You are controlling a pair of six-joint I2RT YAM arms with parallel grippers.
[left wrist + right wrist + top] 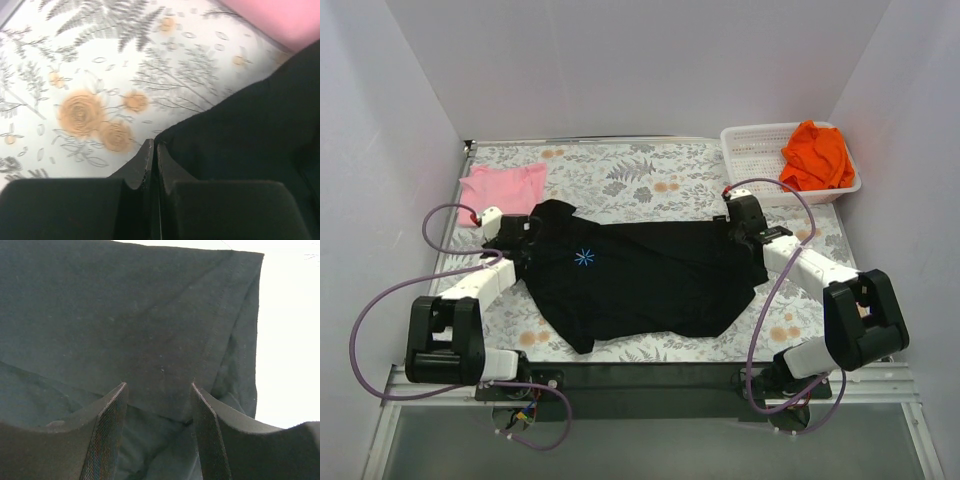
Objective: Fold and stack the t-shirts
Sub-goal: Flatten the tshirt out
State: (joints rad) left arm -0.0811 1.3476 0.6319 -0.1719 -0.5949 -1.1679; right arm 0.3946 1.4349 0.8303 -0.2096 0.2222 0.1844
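The large black t-shirt (640, 280) lies spread across the middle of the table, its blue starburst mark (585, 257) facing up. My left gripper (518, 240) is at the shirt's left shoulder. In the left wrist view its jaws (153, 145) are closed at the edge of the black cloth (250, 135) and seem to pinch it. My right gripper (740, 222) is at the shirt's right end. Its jaws (157, 387) are open astride a fold of black cloth (125, 305). The pink t-shirt (505, 186) lies at the back left. The orange t-shirt (817, 155) sits in the basket.
A white mesh basket (755, 150) stands at the back right corner. The table has a floral cloth (640, 175) and is walled on three sides. The pink shirt's edge (280, 20) lies just beyond the left gripper. Bare table (295, 340) shows to the right of the right gripper.
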